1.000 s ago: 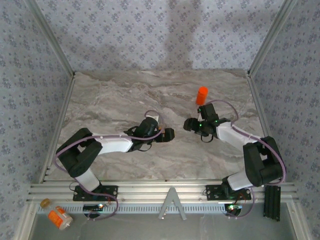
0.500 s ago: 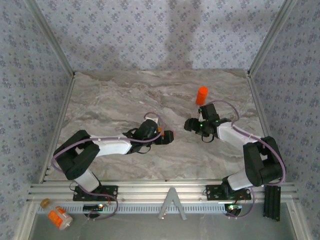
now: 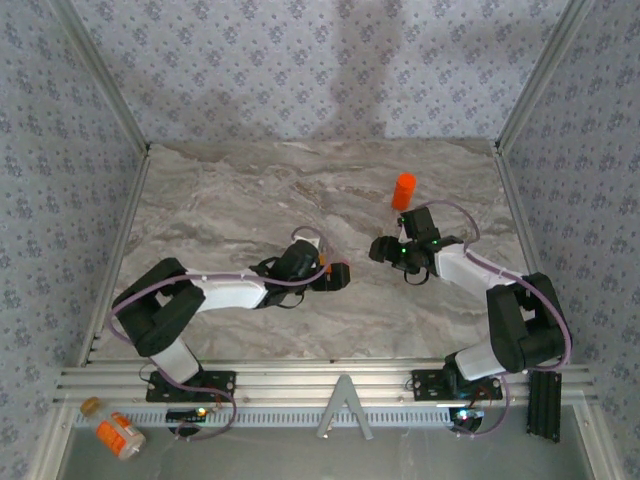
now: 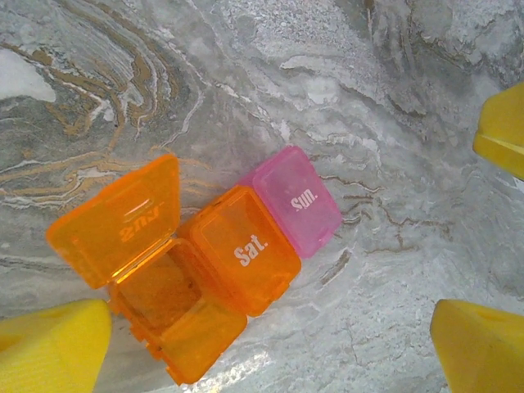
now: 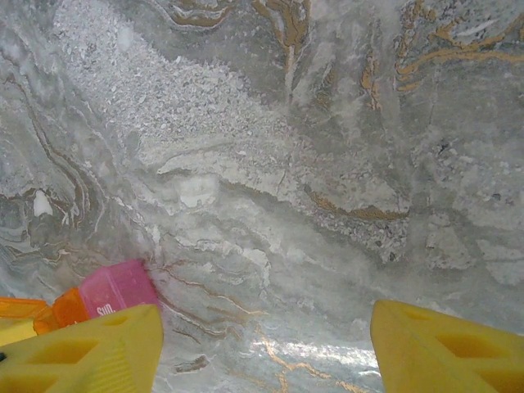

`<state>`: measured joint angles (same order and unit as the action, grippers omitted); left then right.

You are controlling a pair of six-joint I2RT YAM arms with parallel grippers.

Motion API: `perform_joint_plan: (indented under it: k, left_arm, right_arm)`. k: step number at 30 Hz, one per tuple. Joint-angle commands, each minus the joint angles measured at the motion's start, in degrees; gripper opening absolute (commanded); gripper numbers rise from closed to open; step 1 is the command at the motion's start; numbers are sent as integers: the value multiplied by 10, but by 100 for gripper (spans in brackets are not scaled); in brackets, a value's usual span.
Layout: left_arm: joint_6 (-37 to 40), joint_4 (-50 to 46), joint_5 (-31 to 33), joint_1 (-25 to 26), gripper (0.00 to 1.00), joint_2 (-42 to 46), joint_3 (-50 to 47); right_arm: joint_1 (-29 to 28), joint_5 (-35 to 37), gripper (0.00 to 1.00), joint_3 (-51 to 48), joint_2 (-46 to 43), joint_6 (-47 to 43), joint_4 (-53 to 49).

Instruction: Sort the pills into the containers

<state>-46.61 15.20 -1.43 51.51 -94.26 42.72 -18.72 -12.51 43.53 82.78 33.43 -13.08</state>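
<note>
left tool gapes wide, the little orange box with pink end lying on the counter between its fingers. right tool, apart and empty, sits near the orange bottle.

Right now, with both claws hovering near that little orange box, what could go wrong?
1. The pill box has one lid flipped up, and the left gripper, wide open, hangs close to it; a nudge might slide it or knock the lid shut.
2. The right gripper, also open, is close by; the two could bump.
3. The orange bottle stands upright just beyond the right arm; a swing might topple it.
</note>
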Motion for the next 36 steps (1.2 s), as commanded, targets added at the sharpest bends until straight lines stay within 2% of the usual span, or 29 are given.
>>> perform_joint_plan:
  k: [1,12,18,23,27,30,33,36]
  left_arm:
    - [3,6,0,3,100,-10,24]
    - [22,-6,-7,3,100,-37,69]
    - [41,-27,-8,-8,100,-42,91]
    - [76,-74,2,-27,100,-14,97]
    - [92,-109,11,-39,100,30,79]
    - [104,-136,16,-45,100,70,65]
    - [108,-156,31,-53,100,119,48]
    - [104,-171,49,-64,100,178,29]
  right_arm:
    - [5,-3,70,6,-18,-10,-21]
    - [11,1,72,6,-32,-14,-40]
    - [18,27,73,18,-49,-22,-73]
    - [28,62,75,31,-76,-20,-104]
    - [46,34,77,46,-88,-25,-127]
    - [47,49,84,61,-101,-35,-145]
    - [55,62,99,80,-114,-48,-158]
    - [72,69,100,125,-112,-68,-176]
